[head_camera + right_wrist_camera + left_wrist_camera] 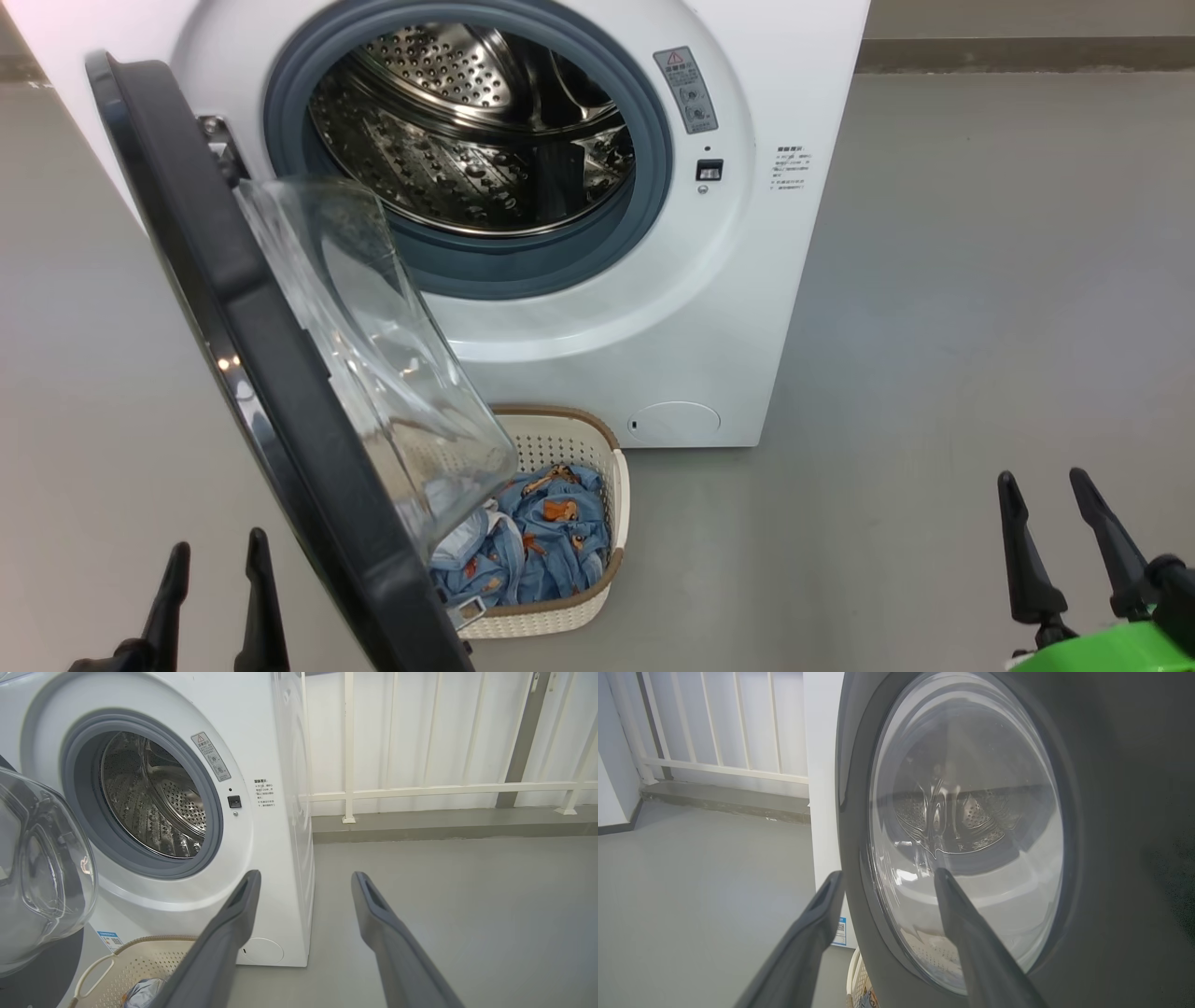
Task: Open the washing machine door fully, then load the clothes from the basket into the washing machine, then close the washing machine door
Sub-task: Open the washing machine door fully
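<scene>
The round black-rimmed glass door (271, 373) is open, blue printed clothes (551, 537) wait in the cream plastic basket (621, 504), and the left claw (218, 539) and right claw (1041, 474) gape empty.

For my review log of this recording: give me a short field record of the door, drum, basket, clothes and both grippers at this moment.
door: washing machine door open, hinged on the left
drum: drum exposed, no fabric seen inside
basket: basket on the floor before the washing machine, left part behind the door's glass bowl in the head view
clothes: clothes heaped in the basket
left gripper: left gripper jaws open, empty, near the door's outer face
right gripper: right gripper jaws open, empty, above bare floor
stage: door open, loading not begun
</scene>
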You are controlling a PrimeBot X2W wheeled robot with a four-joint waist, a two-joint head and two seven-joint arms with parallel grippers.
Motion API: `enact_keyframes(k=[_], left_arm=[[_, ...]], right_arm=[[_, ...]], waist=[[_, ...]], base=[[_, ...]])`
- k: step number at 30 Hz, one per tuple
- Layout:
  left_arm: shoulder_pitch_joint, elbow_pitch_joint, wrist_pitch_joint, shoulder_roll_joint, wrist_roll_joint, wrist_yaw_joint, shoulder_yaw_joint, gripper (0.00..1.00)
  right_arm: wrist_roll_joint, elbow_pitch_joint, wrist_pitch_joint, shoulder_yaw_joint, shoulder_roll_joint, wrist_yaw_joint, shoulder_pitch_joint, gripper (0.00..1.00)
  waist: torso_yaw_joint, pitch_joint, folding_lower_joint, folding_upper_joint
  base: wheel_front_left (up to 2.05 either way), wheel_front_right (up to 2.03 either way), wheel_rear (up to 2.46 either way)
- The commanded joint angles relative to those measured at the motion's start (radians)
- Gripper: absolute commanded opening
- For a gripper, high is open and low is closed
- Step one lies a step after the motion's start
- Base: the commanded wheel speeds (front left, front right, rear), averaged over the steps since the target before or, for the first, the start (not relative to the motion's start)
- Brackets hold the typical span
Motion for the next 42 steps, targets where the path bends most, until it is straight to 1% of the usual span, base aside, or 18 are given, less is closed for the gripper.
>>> enact_keyframes(k=[1,3,9,16,39,40,42], left_arm=[[-0.027,-0.019,-0.006,0.01,-0.002,-0.003,0.026,1.0],[-0.027,-0.018,-0.006,0.01,-0.003,-0.003,0.023,1.0],[-0.025,-0.016,-0.006,0.01,-0.007,-0.001,0.013,1.0],[-0.022,-0.014,-0.006,0.01,-0.007,-0.001,0.014,1.0],[-0.014,-0.007,-0.006,0.01,-0.001,-0.012,0.018,1.0],[-0.013,-0.004,-0.006,0.01,-0.003,-0.013,0.017,0.0],[-0.012,0.003,-0.006,0.01,-0.012,-0.015,0.017,0.0]], right_arm=[[-0.038,-0.039,-0.012,0.006,0.004,0.002,0.007,1.0],[-0.074,-0.049,-0.012,-0.012,0.016,0.002,0.024,1.0],[-0.128,-0.075,-0.012,-0.057,0.056,0.002,0.072,1.0],[-0.149,-0.082,-0.012,-0.084,0.079,0.002,0.096,1.0],[-0.157,-0.082,-0.012,-0.087,0.09,0.002,0.105,1.0],[-0.158,-0.082,-0.012,-0.087,0.09,0.002,0.105,1.0],[-0.159,-0.081,-0.012,-0.087,0.09,0.002,0.104,1.0]], waist=[[0.0,0.0,0.0,0.0],[-0.001,0.0,0.0,0.0],[0.005,-0.002,0.0,0.0],[0.003,-0.003,0.0,0.0],[0.014,-0.005,0.0,0.0],[0.015,-0.004,0.0,0.0],[0.015,-0.004,0.0,0.0]], base=[[0.0,0.0,0.0],[0.0,0.0,0.0],[0.0,0.0,0.0],[0.0,0.0,0.0],[0.0,0.0,0.0],[0.0,0.0,0.0],[0.0,0.0,0.0]])
